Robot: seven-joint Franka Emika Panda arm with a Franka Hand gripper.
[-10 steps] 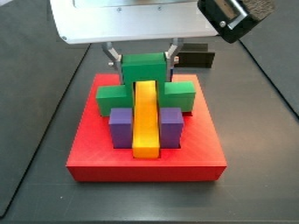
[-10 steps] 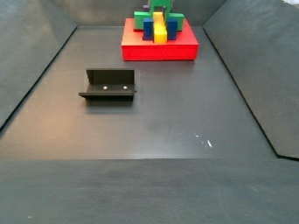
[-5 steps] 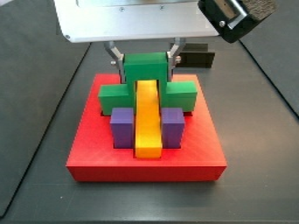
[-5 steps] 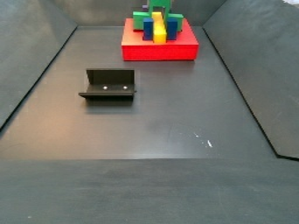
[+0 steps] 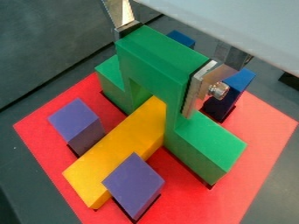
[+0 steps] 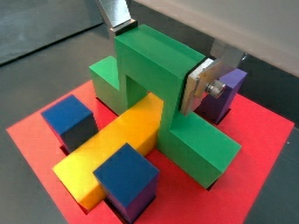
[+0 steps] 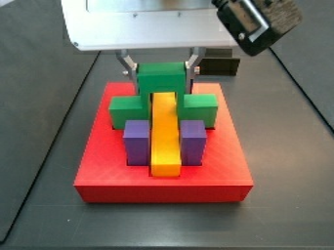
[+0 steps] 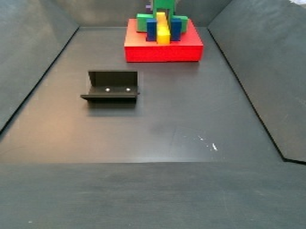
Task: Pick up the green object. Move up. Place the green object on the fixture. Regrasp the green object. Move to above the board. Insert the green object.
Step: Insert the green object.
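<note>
green object (image 7: 162,86) lowered slightly | gripper (image 7: 162,64) lowered with it

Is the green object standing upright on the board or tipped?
Upright: the green object straddles the yellow bar on the board, gripper jaws on its block.

Bright green cross-shaped object (image 7: 162,93) upright on the far half of the red board (image 7: 164,174), straddling a yellow bar, gripper (image 7: 160,66) jaws clamping its raised block. Dark fixture (image 8: 111,87) sits apart, nearer and left.
</note>
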